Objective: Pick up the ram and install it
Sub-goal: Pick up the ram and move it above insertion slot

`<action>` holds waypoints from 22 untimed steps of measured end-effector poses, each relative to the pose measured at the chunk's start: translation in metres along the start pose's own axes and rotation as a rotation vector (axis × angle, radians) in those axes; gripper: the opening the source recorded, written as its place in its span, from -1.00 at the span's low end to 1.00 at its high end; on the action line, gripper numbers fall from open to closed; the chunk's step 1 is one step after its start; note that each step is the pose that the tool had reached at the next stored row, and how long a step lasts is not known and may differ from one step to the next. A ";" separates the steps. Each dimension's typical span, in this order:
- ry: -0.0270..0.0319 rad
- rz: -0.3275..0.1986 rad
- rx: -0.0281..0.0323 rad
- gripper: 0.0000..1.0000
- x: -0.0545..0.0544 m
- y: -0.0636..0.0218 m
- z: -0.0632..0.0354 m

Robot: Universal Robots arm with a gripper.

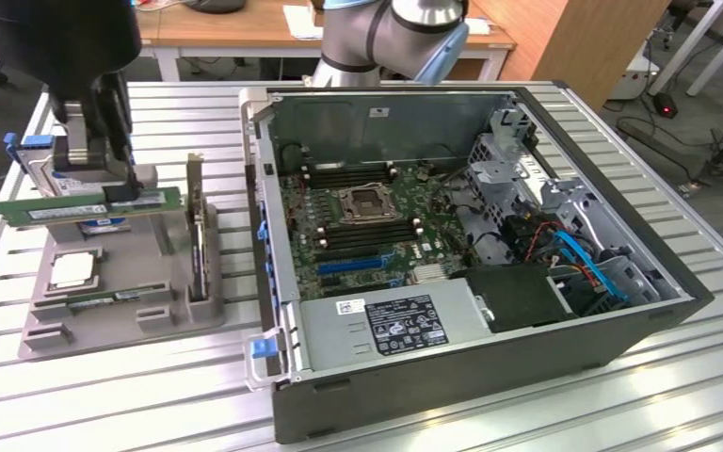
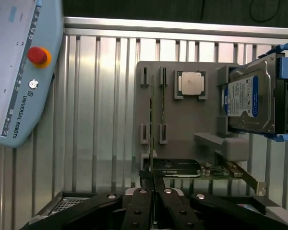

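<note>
Pointing straight down, end effector (image 1: pixel 120 195) clamps the ram (image 1: pixel 60 209) (held level).

You are looking at a gripper (image 1: pixel 120 192) that is covering part of the ram (image 1: pixel 35 209) it is clamping; the print on the ram's label is coming out too small to read; the exterior view's top edge is cutting off the arm (image 1: pixel 387 33); the wrist view's edge is cropping the teach pendant (image 2: pixel 17 72)
</note>
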State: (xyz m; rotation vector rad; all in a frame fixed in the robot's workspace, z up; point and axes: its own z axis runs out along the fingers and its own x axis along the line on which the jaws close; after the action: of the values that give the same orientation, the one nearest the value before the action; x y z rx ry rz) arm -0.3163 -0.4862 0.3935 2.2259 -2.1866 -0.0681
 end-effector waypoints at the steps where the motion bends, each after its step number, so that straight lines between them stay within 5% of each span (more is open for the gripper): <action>1: 0.0000 0.000 0.0000 -0.79 0.000 -0.0022 -0.0001; 22: 0.0000 0.000 -0.0002 -0.79 0.001 -0.0519 -0.0023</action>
State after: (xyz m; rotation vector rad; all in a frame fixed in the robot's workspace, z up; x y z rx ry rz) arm -0.2644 -0.4862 0.3935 2.2259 -2.1865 -0.0684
